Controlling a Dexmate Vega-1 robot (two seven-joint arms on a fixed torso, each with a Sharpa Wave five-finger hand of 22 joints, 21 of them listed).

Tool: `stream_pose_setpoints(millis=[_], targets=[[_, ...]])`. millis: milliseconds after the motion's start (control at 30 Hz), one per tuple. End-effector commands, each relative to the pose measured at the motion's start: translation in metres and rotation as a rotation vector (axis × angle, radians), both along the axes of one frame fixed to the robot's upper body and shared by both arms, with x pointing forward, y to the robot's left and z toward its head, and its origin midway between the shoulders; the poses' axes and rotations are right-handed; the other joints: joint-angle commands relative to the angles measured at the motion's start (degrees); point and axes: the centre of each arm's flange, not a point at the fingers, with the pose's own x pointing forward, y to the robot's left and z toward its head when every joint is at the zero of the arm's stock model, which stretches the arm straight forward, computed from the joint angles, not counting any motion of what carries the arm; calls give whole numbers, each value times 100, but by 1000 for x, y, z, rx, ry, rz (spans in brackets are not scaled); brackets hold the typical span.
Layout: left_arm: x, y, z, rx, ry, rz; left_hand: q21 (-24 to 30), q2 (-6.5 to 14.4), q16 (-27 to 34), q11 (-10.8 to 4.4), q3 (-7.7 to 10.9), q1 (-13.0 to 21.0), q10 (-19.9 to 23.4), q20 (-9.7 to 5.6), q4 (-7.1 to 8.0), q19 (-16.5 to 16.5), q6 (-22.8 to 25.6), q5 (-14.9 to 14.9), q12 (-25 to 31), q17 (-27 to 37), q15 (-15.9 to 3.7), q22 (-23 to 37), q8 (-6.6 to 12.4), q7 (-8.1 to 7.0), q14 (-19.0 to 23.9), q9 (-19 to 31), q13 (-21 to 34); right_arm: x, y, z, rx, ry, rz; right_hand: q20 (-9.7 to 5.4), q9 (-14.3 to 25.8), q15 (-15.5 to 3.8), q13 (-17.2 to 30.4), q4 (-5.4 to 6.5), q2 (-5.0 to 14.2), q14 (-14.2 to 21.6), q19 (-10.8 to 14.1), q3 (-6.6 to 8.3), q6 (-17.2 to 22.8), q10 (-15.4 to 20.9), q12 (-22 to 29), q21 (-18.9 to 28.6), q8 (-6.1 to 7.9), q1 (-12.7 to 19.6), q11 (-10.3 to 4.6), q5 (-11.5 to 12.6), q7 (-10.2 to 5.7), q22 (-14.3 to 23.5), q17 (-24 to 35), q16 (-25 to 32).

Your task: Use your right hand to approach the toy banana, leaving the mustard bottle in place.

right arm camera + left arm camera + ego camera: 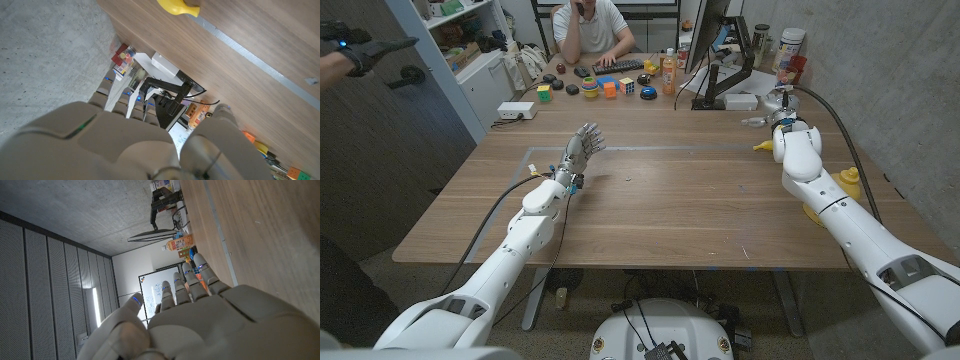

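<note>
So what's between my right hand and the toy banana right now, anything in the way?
Nothing. In the right wrist view only bare wooden table with a strip of grey tape lies between the right hand and the toy banana.

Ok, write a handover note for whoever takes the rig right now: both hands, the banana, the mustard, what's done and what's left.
Left hand: holds nothing, fingers spread, above the table's left-middle.
Right hand: holds nothing, out at the table's far right.
Toy banana: on the table close beside the right wrist, not touched.
Mustard bottle: by the right forearm near the table edge, in place.
Done: right arm brought to the banana.
Left: settle the hand onto the banana, keeping the forearm off the bottle.
</note>
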Motion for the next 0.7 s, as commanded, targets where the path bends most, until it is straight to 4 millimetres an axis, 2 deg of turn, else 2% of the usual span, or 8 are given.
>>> stream_pose_setpoints(millis=[33, 167, 233, 700], targets=[[-3, 1, 1, 8, 1, 8, 31, 112, 28, -7, 41, 3, 48, 3, 2, 42, 16, 23, 31, 27, 18, 26, 31, -44, 42, 15, 27, 26, -17, -14, 41, 94, -68, 23, 21, -2, 29, -1, -8, 5, 51, -21, 8, 1, 15, -12, 33, 45, -11, 58, -10, 13, 5, 15], [-3, 1, 1, 11, 3, 10, 31, 112, 28, -7, 41, 3, 48, 3, 2, 42, 16, 23, 31, 27, 18, 26, 31, -44, 42, 15, 27, 32, -25, -18, 57, 123, -87, 21, 21, -2, 30, -8, -6, 18, 80, -32, 7, -9, 13, -21, 36, 63, 28, 66, 3, 11, 5, 20], [-3, 1, 1, 13, 4, 9, 31, 112, 28, -7, 41, 3, 48, 3, 2, 42, 16, 23, 31, 27, 18, 26, 31, -44, 42, 15, 27, 36, -33, -20, 83, 146, -105, 15, 21, 45, 29, -30, -2, 36, 149, -50, 26, -56, -1, -37, 48, 113, 96, 84, 98, 8, 2, 24], [1, -4, 4, 17, 5, 5, 31, 112, 28, -7, 41, 3, 48, 3, 2, 42, 16, 23, 31, 27, 18, 26, 31, -44, 42, 15, 27, 45, -65, -33, 163, 227, -182, -6, 21, 11, 28, -54, -10, 123, 331, -100, 5, -40, 13, -36, 44, 161, 104, 105, 133, 6, -2, 50]])
